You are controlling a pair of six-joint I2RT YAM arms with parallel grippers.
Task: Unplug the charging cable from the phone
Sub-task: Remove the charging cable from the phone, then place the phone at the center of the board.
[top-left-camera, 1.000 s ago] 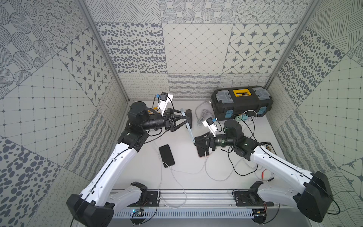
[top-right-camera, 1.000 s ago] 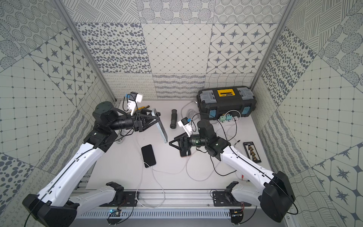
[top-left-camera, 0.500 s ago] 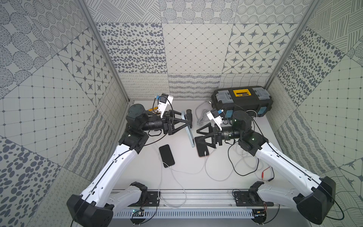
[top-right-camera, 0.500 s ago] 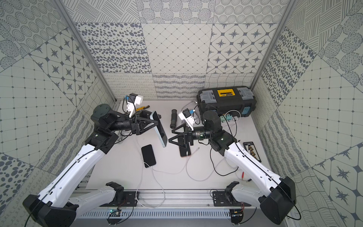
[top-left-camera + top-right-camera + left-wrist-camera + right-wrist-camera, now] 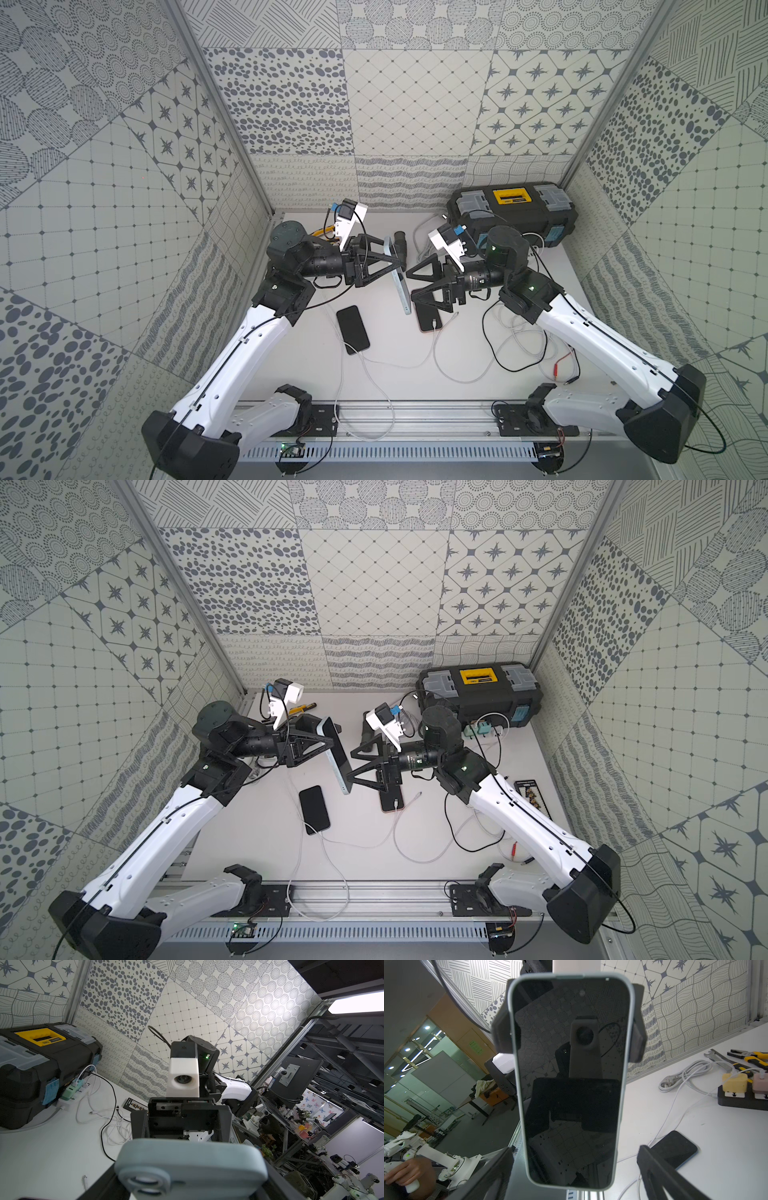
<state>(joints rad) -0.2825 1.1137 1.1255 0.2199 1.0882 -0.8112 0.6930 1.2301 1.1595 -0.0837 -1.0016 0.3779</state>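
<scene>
Within the left tool, phone sits clamped, facing the spread right tool.

both top views are bright and evenly lit from above; the white robot arms cast only faint, soft shadows on the white tabletop. the left wrist view bends straight lines toward its edges, a white ceiling light panel blows out, and the pale blue-cased phone close to the lens is blurred. in the right wrist view its dark glass screen mirrors the patterned walls, and the room behind is dim.
</scene>
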